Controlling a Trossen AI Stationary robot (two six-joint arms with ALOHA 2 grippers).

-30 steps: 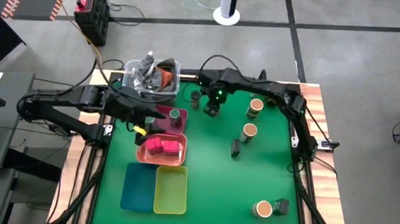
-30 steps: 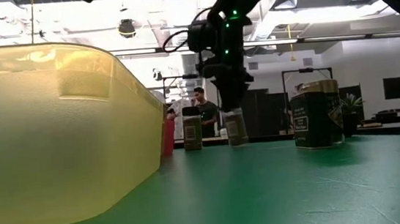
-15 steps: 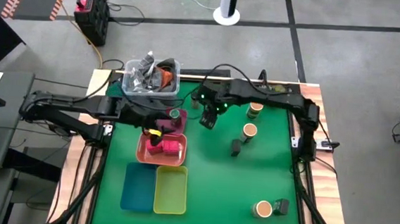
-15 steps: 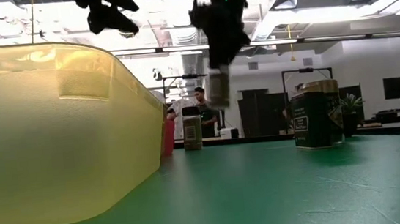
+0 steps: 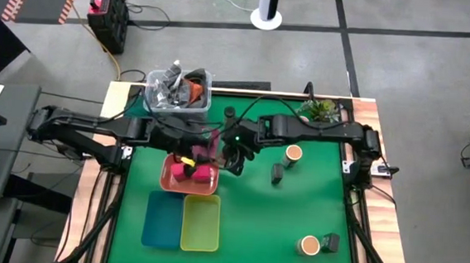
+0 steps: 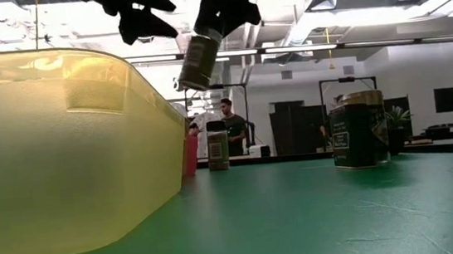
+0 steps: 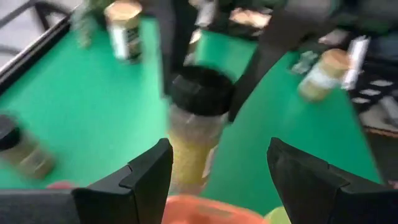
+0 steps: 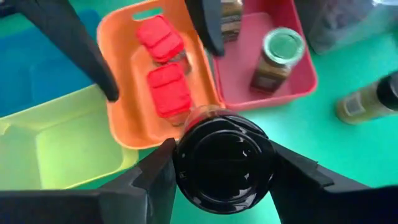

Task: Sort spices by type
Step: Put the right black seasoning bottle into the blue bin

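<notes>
The sorting is judged to be partly done. In the right wrist view, red-lidded spice containers (image 8: 163, 68) are seen lying in the orange tray (image 8: 124, 121), and a green-lidded jar (image 8: 275, 57) stands in the pink tray (image 8: 245, 84). The yellow-green tray (image 8: 56, 155) and the teal tray (image 5: 161, 217) hold nothing that can be seen. On the green table (image 5: 254, 216), several spices are left unsorted: a tan-topped jar (image 5: 292, 155) and a small dark container (image 5: 277, 175) near the middle, another tan-topped jar (image 5: 309, 246) with a dark container (image 5: 331, 241) just beside it at the near corner, and a dark-capped jar (image 8: 367, 99) standing beside the pink tray.

A black-lidded spice jar (image 8: 224, 163) is pinched between the fingers of the right gripper (image 5: 235, 158). In the low view this jar (image 6: 198, 59) is held tilted, high above the table. The right arm is stretched across the table, so that the trays lie below and just ahead of its jaws.

The left gripper (image 7: 217, 180) hangs above the orange tray with its jaws spread and nothing between them. The held jar (image 7: 196, 134) is seen just ahead of these jaws, not touched by them.

The black-lidded jar is probably meant for one of the unfilled trays; this cannot be confirmed.
</notes>
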